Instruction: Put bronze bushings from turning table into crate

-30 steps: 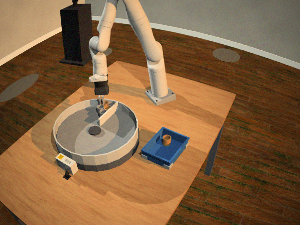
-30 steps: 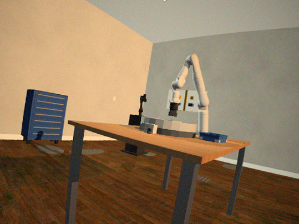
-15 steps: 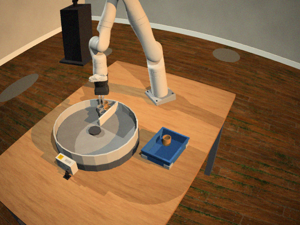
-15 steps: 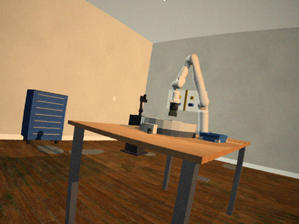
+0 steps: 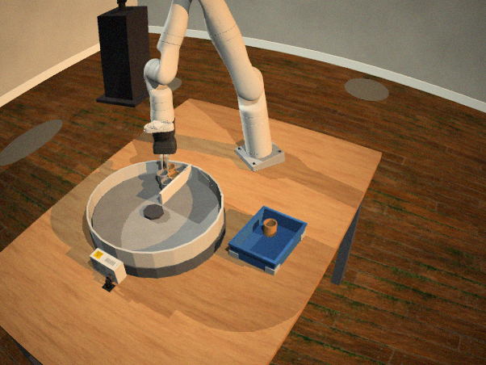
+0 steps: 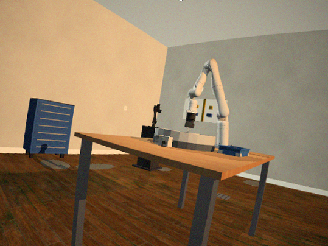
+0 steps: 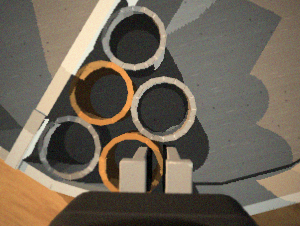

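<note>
Warm orange-tan wood grain on the tabletop [image 5: 226, 307], dark brown planks on the floor [image 5: 420, 226] beneath it. The turning table [image 5: 101, 238] shows a pale cream-grey rim and a grey floor banded in lighter and darker shadow, with a dark hub [image 5: 153, 211] at centre. Two bronze bushings glow orange: both [image 7: 82, 107] among the cluster, one [image 7: 107, 155] by the pincer [image 7: 155, 170], whose fingers are light grey under a black body. Three steel bushings [image 7: 134, 37] are dull silver-grey. The crate [image 5: 242, 246] is bright blue, with an orange-brown bushing [image 5: 270, 227] inside. The arm [image 5: 252, 121] is off-white, the cabinet [image 6: 48, 127] blue with pale stripes.
</note>
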Controlling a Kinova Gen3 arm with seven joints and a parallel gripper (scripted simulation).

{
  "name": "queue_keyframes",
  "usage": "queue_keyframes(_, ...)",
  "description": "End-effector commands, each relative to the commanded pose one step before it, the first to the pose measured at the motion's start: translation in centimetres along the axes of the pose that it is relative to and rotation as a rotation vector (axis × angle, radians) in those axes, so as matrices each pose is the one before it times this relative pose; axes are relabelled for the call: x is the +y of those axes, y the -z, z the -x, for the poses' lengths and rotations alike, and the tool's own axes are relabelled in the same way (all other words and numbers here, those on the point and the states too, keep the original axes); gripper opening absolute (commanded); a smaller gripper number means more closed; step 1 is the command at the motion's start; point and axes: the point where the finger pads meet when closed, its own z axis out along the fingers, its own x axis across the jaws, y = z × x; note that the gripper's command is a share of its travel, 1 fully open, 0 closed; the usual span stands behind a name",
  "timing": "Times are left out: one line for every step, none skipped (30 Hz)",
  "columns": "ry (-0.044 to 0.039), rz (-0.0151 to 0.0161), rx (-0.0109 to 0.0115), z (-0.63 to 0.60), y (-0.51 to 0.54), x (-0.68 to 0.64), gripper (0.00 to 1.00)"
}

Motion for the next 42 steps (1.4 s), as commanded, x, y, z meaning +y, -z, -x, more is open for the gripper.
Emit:
queue_keyframes(0.00005, -0.00031, 0.00126, -0.038, 0.033, -0.015, 0.00)
queue_keyframes(0.00000, 0.00000, 0.00000, 0.000, 0.000, 0.000, 0.00)
queue_keyframes(0.00000, 0.00000, 0.00000, 0.000, 0.000, 0.000, 0.00)
queue_keyframes(0.00000, 0.00000, 0.00000, 0.000, 0.000, 0.000, 0.00)
queue_keyframes(0.00000, 0.00000, 0.00000, 0.000, 0.000, 0.000, 0.00)
queue_keyframes(0.00000, 0.00000, 0.00000, 0.000, 0.000, 0.000, 0.00)
queue_keyframes(0.00000, 0.00000, 0.00000, 0.000, 0.000, 0.000, 0.00)
queue_keyframes(0.00000, 0.00000, 0.00000, 0.000, 0.000, 0.000, 0.00)
queue_keyframes(0.00052, 0.00024, -0.00133, -0.056, 0.000, 0.000, 0.00)
queue_keyframes(0.00052, 0.00024, -0.00133, -0.056, 0.000, 0.000, 0.00)
queue_keyframes(0.00052, 0.00024, -0.00133, -0.056, 0.000, 0.000, 0.00)
queue_keyframes(0.00052, 0.00024, -0.00133, -0.056, 0.000, 0.000, 0.00)
queue_keyframes(0.00052, 0.00024, -0.00133, -0.056, 0.000, 0.000, 0.00)
queue_keyframes(0.00000, 0.00000, 0.00000, 0.000, 0.000, 0.000, 0.00)
queue_keyframes(0.00000, 0.00000, 0.00000, 0.000, 0.000, 0.000, 0.00)
queue_keyframes(0.00000, 0.00000, 0.00000, 0.000, 0.000, 0.000, 0.00)
queue_keyframes(0.00000, 0.00000, 0.00000, 0.000, 0.000, 0.000, 0.00)
queue_keyframes(0.00000, 0.00000, 0.00000, 0.000, 0.000, 0.000, 0.00)
queue_keyframes(0.00000, 0.00000, 0.00000, 0.000, 0.000, 0.000, 0.00)
queue_keyframes(0.00000, 0.00000, 0.00000, 0.000, 0.000, 0.000, 0.00)
queue_keyframes(0.00000, 0.00000, 0.00000, 0.000, 0.000, 0.000, 0.00)
queue_keyframes(0.00000, 0.00000, 0.00000, 0.000, 0.000, 0.000, 0.00)
queue_keyframes(0.00000, 0.00000, 0.00000, 0.000, 0.000, 0.000, 0.00)
queue_keyframes(0.00000, 0.00000, 0.00000, 0.000, 0.000, 0.000, 0.00)
queue_keyframes(0.00000, 0.00000, 0.00000, 0.000, 0.000, 0.000, 0.00)
queue_keyframes(0.00001, 0.00007, 0.00002, 0.002, 0.152, 0.003, 0.00)
queue_keyframes(0.00000, 0.00000, 0.00000, 0.000, 0.150, 0.000, 0.00)
queue_keyframes(0.00000, 0.00000, 0.00000, 0.000, 0.150, 0.000, 0.00)
queue_keyframes(0.00000, 0.00000, 0.00000, 0.000, 0.150, 0.000, 0.00)
queue_keyframes(0.00000, 0.00000, 0.00000, 0.000, 0.150, 0.000, 0.00)
queue_keyframes(0.00000, 0.00000, 0.00000, 0.000, 0.000, 0.000, 0.00)
queue_keyframes(0.00000, 0.00000, 0.00000, 0.000, 0.000, 0.000, 0.00)
queue_keyframes(0.00000, 0.00000, 0.00000, 0.000, 0.000, 0.000, 0.00)
queue_keyframes(0.00000, 0.00000, 0.00000, 0.000, 0.000, 0.000, 0.00)
queue_keyframes(0.00000, 0.00000, 0.00000, 0.000, 0.000, 0.000, 0.00)
queue_keyframes(0.00000, 0.00000, 0.00000, 0.000, 0.000, 0.000, 0.00)
queue_keyframes(0.00000, 0.00000, 0.00000, 0.000, 0.000, 0.000, 0.00)
queue_keyframes(0.00000, 0.00000, 0.00000, 0.000, 0.000, 0.000, 0.00)
queue_keyframes(0.00000, 0.00000, 0.00000, 0.000, 0.000, 0.000, 0.00)
queue_keyframes(0.00000, 0.00000, 0.00000, 0.000, 0.000, 0.000, 0.00)
queue_keyframes(0.00000, 0.00000, 0.00000, 0.000, 0.000, 0.000, 0.00)
queue_keyframes(0.00000, 0.00000, 0.00000, 0.000, 0.000, 0.000, 0.00)
